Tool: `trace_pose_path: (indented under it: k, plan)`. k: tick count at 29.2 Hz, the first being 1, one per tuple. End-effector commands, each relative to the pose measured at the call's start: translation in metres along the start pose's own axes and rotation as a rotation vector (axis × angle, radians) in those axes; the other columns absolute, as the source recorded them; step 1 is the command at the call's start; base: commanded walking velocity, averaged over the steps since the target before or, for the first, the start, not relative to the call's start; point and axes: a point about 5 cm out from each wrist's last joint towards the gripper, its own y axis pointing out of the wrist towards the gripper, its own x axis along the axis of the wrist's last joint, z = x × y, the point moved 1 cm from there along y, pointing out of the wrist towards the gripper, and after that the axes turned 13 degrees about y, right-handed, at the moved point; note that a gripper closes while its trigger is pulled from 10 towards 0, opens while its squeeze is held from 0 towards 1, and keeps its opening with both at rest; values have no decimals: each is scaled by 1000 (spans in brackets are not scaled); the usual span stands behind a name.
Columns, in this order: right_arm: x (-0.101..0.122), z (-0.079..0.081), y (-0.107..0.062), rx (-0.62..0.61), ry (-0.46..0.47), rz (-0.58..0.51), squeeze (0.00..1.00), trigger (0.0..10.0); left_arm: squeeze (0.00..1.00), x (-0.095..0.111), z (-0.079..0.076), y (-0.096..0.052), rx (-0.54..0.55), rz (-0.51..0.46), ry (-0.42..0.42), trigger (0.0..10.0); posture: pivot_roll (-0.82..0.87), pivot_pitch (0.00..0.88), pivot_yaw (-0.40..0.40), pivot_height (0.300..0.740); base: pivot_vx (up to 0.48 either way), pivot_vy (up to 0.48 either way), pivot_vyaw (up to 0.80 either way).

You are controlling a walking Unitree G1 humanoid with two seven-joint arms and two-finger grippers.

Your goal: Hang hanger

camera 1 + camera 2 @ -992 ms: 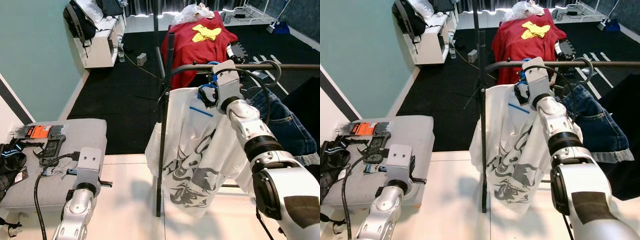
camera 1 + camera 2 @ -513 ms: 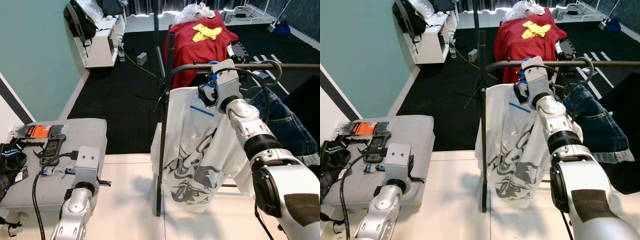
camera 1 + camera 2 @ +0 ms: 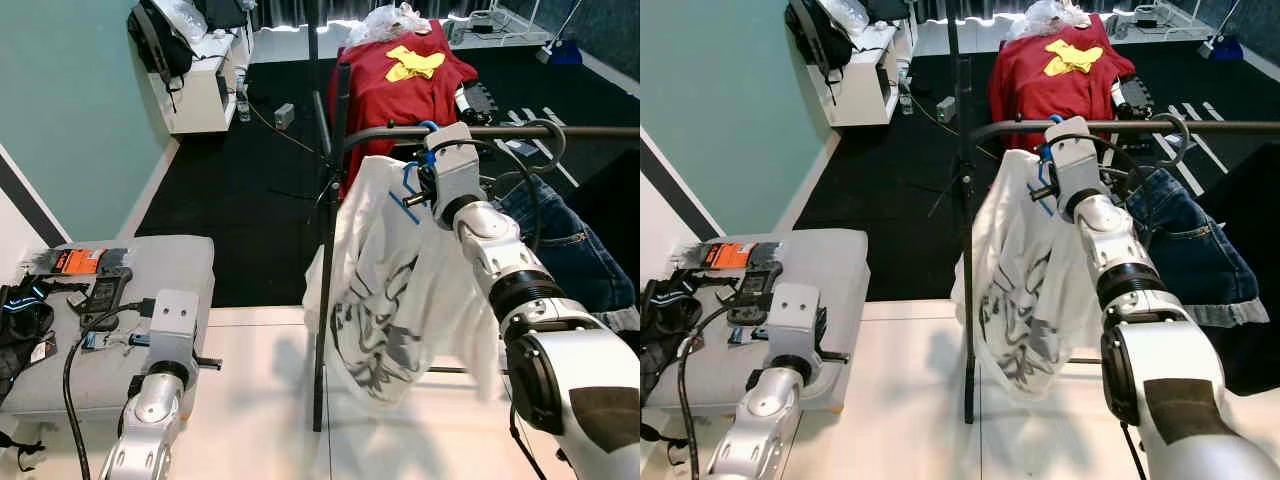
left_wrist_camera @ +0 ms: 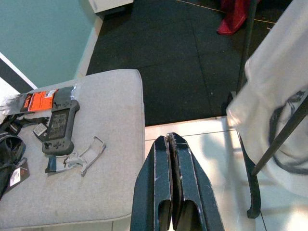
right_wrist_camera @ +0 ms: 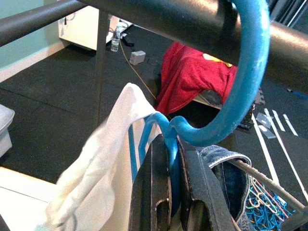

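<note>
My right pincer [image 5: 168, 159] is raised to the dark metal garment rail [image 3: 560, 131], fingers clamped on the neck of the blue plastic hanger [image 5: 211, 130]. In the right wrist view the hanger's hook curves up and over the rail; whether it bears on the bar I cannot tell.

A white T-shirt with a black graphic print [image 3: 385, 290] hangs from the hanger, bunched and twisted, its lower hem swung toward the rack's upright black post [image 3: 325, 290]. The shirt sits at the left end of the rail, just beside that post.

Farther along the rail to my right, a pair of blue denim jeans [image 3: 560, 235] is draped, near my right forearm. Behind the rack, a red garment with a yellow patch [image 3: 400, 70] lies over something on the black floor mat [image 3: 230, 200].

My left pincer [image 4: 173, 187] is low at my left side, fingers pressed together, gripping nothing. It hangs over the pale tiled floor [image 3: 260, 400] just beside a grey cushioned bench [image 4: 101, 144]. On the bench lie a dark handheld controller [image 4: 58, 126], an orange-labelled packet [image 4: 41, 99] and a small clear plastic piece [image 4: 86, 154]. A black cable [image 3: 75, 390] trails off the bench edge. A teal wall [image 3: 70, 100] stands beyond it.
</note>
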Motion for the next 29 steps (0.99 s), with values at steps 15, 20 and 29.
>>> trace_pose_path:
  k: [15, 20, 29]
  plan:
    - [28, 20, 2, 46, -148, -187, 0, 2824, 0, 3, 0, 7, -18, -6, 7, 10000, 49, 58, 60, 740, 0, 0, 0]
    - [29, 46, -3, 89, -273, -293, 0, 3412, 0, 6, -1, 9, -27, -17, 3, 10000, 49, 53, 65, 740, 0, 0, 0]
    - [31, 45, -9, -62, -475, -359, 0, 0, 0, 16, -7, 20, -64, -51, -11, 10000, 30, 12, 102, 740, 0, 0, 0]
